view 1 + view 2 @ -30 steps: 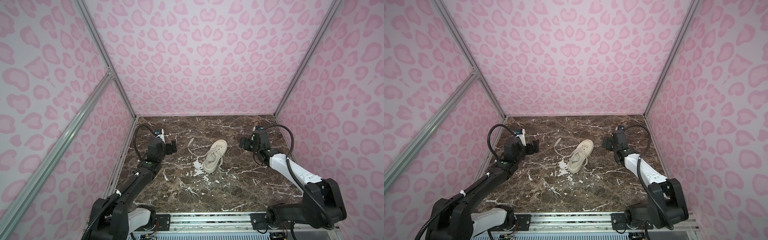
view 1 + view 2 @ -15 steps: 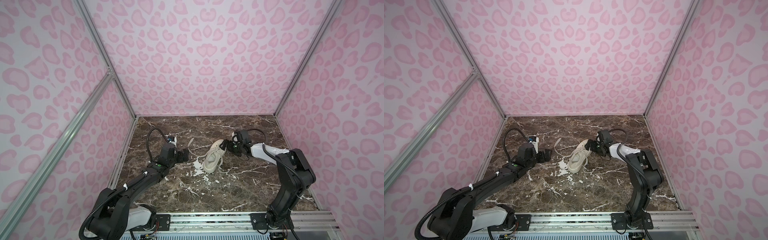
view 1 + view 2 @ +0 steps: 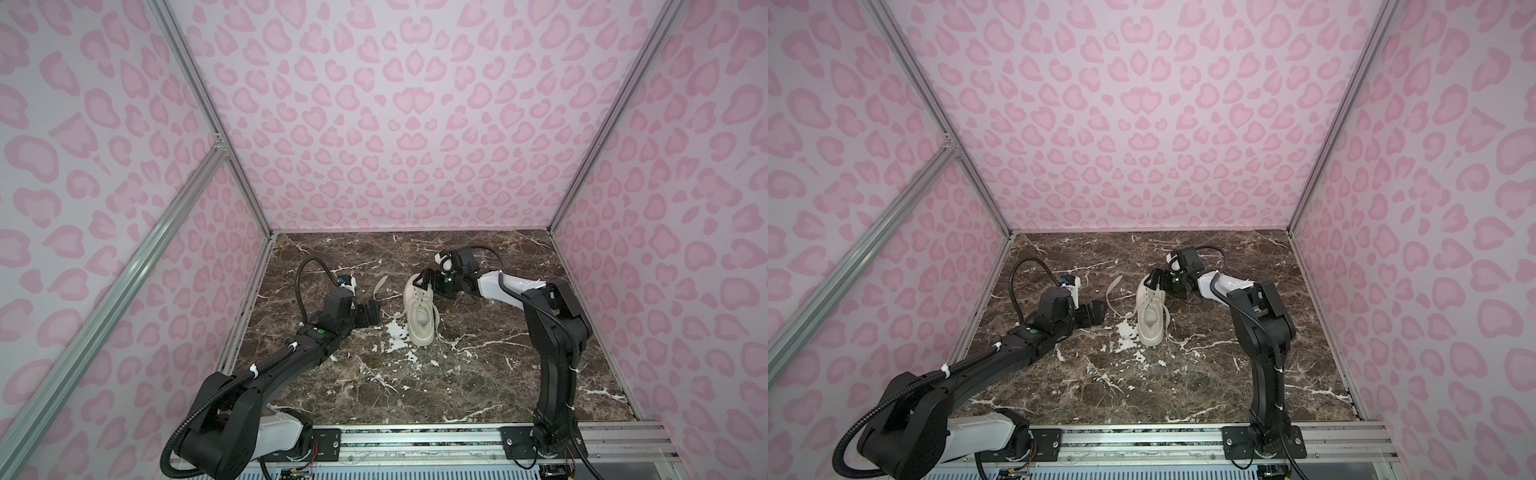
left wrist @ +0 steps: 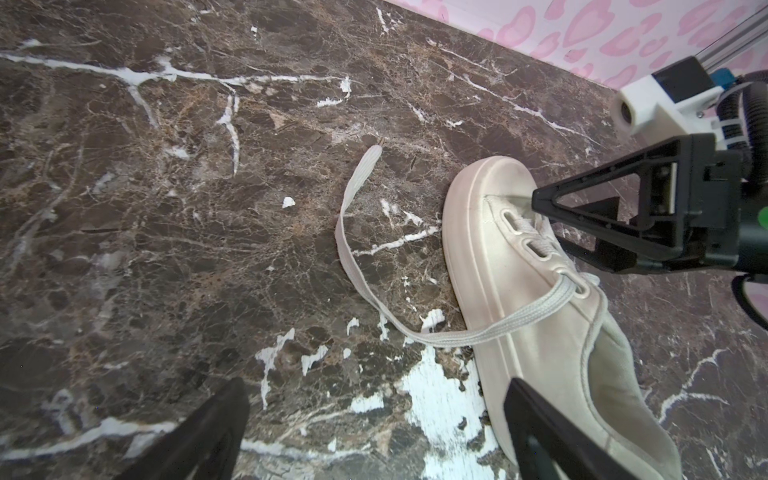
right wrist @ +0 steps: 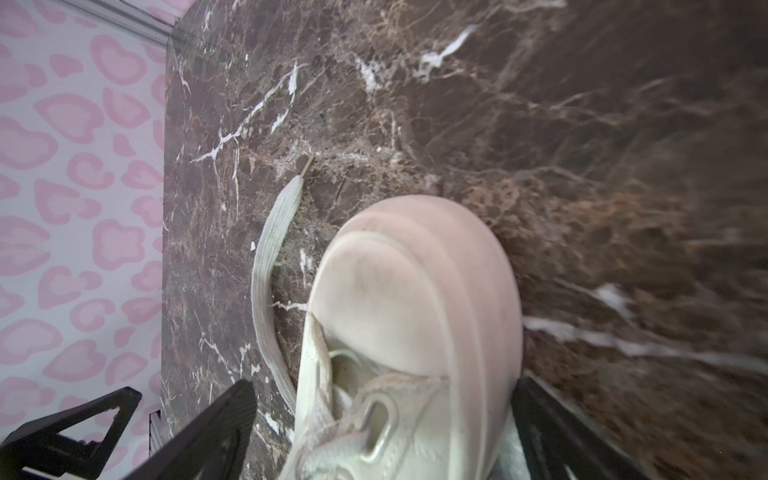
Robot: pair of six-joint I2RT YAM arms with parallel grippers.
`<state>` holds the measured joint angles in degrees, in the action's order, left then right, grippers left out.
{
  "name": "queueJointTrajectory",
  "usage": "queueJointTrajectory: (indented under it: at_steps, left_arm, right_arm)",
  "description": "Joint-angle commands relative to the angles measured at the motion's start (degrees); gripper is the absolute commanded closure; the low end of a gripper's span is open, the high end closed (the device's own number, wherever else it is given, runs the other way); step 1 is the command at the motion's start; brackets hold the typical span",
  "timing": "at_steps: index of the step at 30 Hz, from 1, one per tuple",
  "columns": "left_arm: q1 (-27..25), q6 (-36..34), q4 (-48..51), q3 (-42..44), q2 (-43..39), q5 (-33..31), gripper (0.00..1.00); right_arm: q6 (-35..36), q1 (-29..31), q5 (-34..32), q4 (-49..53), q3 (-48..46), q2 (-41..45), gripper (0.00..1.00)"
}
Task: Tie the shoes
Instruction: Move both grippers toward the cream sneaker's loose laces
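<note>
Right wrist view: sneaker point(image 5: 407, 316) heel out of frame, marble point(image 5: 623, 166) beside it blurred. In both top views, mid-frame, right gripper point(image 3: 424, 281) point(image 3: 1156, 281) partly hides the toe.

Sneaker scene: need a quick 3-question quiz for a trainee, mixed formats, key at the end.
1. True or false: the laces of the sneaker are tied in a bow.
2. Which part of the sneaker do the open jaws of the right gripper straddle? A) toe B) heel C) underside of the sole
3. Fill in: the left gripper, beside the sneaker, is ___ and holds nothing.

Key:
1. False: a loose lace trails across the table.
2. A
3. open
</note>
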<state>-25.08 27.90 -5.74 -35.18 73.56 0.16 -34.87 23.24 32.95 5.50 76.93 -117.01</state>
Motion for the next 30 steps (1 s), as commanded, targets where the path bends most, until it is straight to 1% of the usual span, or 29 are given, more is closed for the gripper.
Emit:
queueJointTrajectory:
  at_steps: [1,3,7,8,12,14,16,17,21,22,26,30]
  left_arm:
    - [0.03,0.73,1.30,-1.09,0.82,-0.41,0.02]
    - [0.03,0.80,2.28,-1.92,1.35,-1.14,0.02]
    - [0.03,0.51,5.17,-4.35,3.01,-2.98,0.02]
    - [0.07,0.41,5.62,-5.14,3.59,-3.03,0.02]
    - [0.12,1.12,5.07,-6.91,6.36,-1.70,0.01]
    - [0.11,1.61,4.16,-7.78,8.24,-0.67,0.00]
    - [0.10,2.23,3.37,-8.51,10.00,0.05,0.01]
    - [0.10,2.41,2.87,-8.75,10.78,0.55,0.01]
    - [0.10,2.10,2.40,-10.27,13.38,2.38,0.03]
    - [0.08,1.92,2.41,-10.58,13.86,2.78,0.03]
    - [0.12,1.15,2.40,-11.18,15.02,3.82,0.06]
    - [0.09,0.93,2.40,-11.02,15.51,4.34,0.07]
  right_arm:
    - [0.93,0.05,-1.29,4.37,1.32,0.09,0.03]
    - [-0.46,-0.88,-5.41,5.88,-0.13,2.96,0.03]
    - [-1.70,-2.55,-14.32,14.76,-4.22,11.77,0.04]
    - [-2.08,-2.67,-16.15,16.87,-5.99,14.31,0.08]
    - [-5.36,-2.48,-19.87,22.76,-14.58,22.44,0.13]
    - [-8.58,-2.03,-20.83,23.42,-19.89,27.03,0.18]
    - [-11.81,-1.14,-21.46,22.93,-24.50,30.92,0.21]
    - [-13.35,-0.61,-21.79,22.77,-26.32,32.53,0.25]
    - [-17.84,0.63,-21.19,20.82,-31.11,35.39,0.38]
    - [-18.60,0.87,-21.05,20.17,-31.74,35.36,0.43]
    - [-19.37,2.11,-21.84,19.38,-31.58,34.10,0.49]
    - [-20.31,2.63,-21.25,17.48,-31.70,32.17,0.52]
